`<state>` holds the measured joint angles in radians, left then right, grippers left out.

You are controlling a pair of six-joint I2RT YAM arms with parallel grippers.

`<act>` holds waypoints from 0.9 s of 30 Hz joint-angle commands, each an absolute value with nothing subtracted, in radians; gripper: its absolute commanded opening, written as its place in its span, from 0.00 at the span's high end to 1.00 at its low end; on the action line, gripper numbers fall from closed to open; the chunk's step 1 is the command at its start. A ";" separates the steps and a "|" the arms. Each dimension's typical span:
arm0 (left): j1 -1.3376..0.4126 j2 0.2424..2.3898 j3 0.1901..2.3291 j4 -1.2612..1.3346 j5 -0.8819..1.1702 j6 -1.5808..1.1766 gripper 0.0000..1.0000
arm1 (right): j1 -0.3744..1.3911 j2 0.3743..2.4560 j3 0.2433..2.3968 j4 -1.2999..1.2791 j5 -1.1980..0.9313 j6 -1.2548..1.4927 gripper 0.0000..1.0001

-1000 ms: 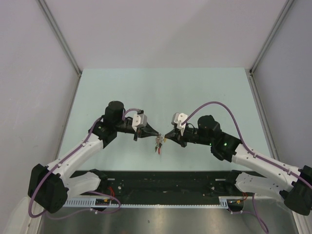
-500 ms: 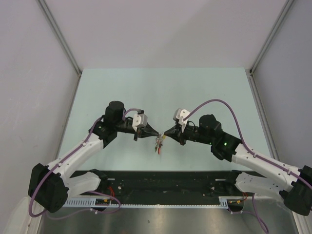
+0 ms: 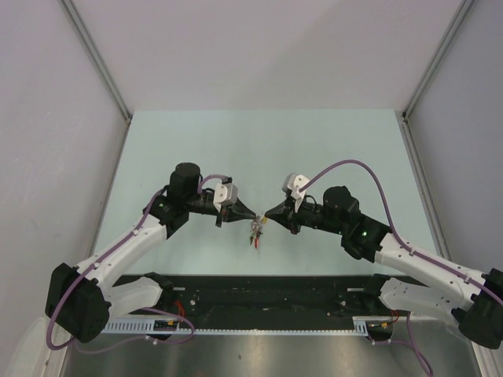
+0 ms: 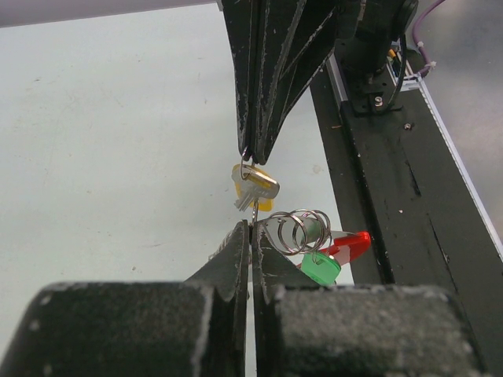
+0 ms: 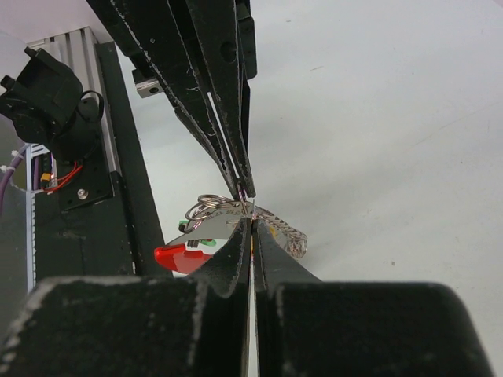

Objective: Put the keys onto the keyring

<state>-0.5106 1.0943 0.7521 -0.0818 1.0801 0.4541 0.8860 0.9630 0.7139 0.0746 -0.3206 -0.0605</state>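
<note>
Over pale table, left claw, right claw pinch closed, seemingly on coiled keyring.

You are viewing the left arm and right arm: white links, black joints, trailing purple cables; a green key head is visible.

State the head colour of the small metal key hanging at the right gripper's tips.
Yellow-orange plastic head, clearest in the left wrist view.

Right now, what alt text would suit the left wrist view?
A yellow-headed metal key hangs between the shut right gripper above and the shut left gripper below; silver wire coils and a green plastic key head sit beside it.
</note>
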 commanded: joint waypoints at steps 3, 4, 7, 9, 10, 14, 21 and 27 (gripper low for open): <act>-0.506 1.088 0.772 -0.057 1.104 0.476 1.00 | 0.888 0.939 0.715 0.081 -0.336 -0.057 1.00; -0.506 1.086 0.769 -0.054 1.104 0.474 1.00 | 0.891 0.942 0.715 0.080 -0.337 -0.061 1.00; -0.506 1.086 0.769 -0.049 1.106 0.472 1.00 | 0.891 0.957 0.715 0.071 -0.337 -0.072 1.00; -0.506 1.088 0.770 -0.052 1.106 0.469 1.00 | 0.890 0.959 0.715 0.066 -0.336 -0.075 1.00; -0.506 1.088 0.770 -0.051 1.108 0.469 1.00 | 0.891 0.957 0.715 0.066 -0.337 -0.075 1.00; -0.506 1.083 0.767 -0.041 1.104 0.469 1.00 | 0.891 0.948 0.715 0.063 -0.339 -0.075 1.00; -0.506 1.088 0.764 -0.023 1.111 0.454 1.00 | 0.891 0.976 0.726 0.048 -0.368 -0.080 1.00; -0.505 1.083 0.762 -0.018 1.115 0.449 1.00 | 0.891 0.986 0.730 0.044 -0.361 -0.083 1.00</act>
<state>-0.5106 1.0943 0.7521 -0.0628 1.0817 0.4446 0.8871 0.9821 0.7139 0.0338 -0.3553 -0.0666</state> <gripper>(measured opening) 0.008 0.009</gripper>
